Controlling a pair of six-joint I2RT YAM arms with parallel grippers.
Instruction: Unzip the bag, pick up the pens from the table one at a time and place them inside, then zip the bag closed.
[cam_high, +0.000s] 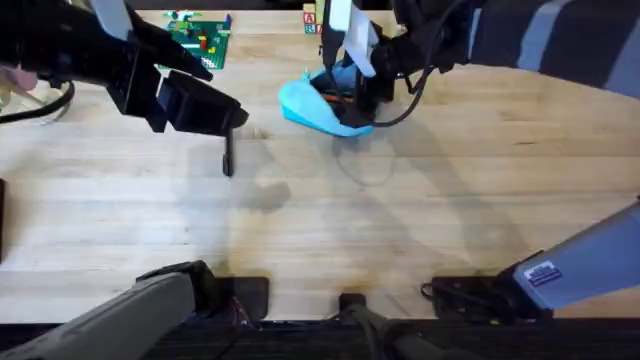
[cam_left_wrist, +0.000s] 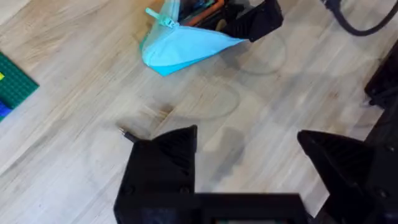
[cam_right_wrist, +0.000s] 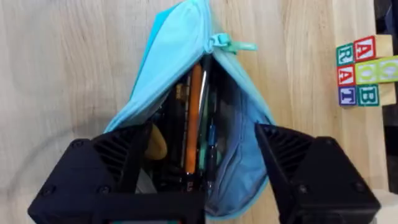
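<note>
On the bare counter (cam_high: 420, 230), the black pen (cam_high: 228, 158) lies left of the middle, directly under the left claw (cam_left_wrist: 249, 152), whose jaws are spread wide with nothing between them. Farther back, near the centre, the blue bag (cam_high: 318, 108) sits unzipped and gaping. The right claw (cam_right_wrist: 202, 155) is at its mouth, jaws spread across the opening and gripping nothing. The orange pen (cam_right_wrist: 193, 118) lies inside the bag among other pens. Beyond, at the far edge, sit a green brick plate (cam_high: 203, 38) and letter blocks (cam_right_wrist: 365, 70).
</note>
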